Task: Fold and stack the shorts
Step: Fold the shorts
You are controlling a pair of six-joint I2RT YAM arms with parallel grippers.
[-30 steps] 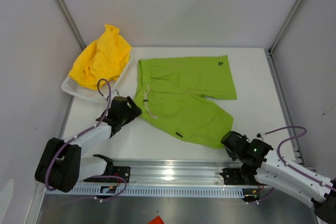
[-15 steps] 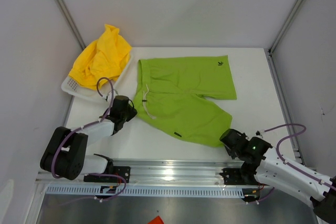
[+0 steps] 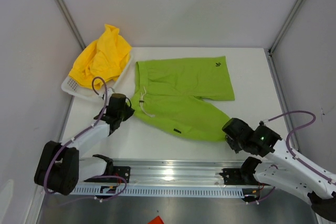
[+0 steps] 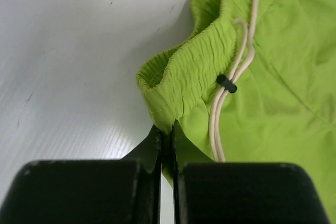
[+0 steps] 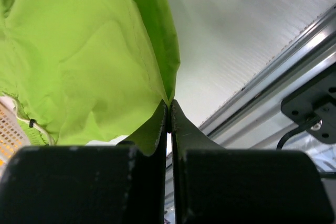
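Note:
The lime green shorts lie spread in the middle of the table, with a small dark logo at the far right and a white drawstring near the waistband. My left gripper is shut on the near-left corner of the ribbed waistband, its tips pinching the fabric. My right gripper is shut on the near-right leg corner of the green shorts, with the cloth rising from its tips. The bright yellow shorts sit bunched in the basket at the far left.
A white mesh basket stands at the far left corner and holds the yellow cloth. A metal rail runs along the near edge; it also shows as the rail beside the right gripper. Grey walls close in the table on three sides.
The left gripper has shut on the waistband corner after standing open a second ago. The green shorts have shifted slightly left and the near leg corner has lifted with the right gripper.

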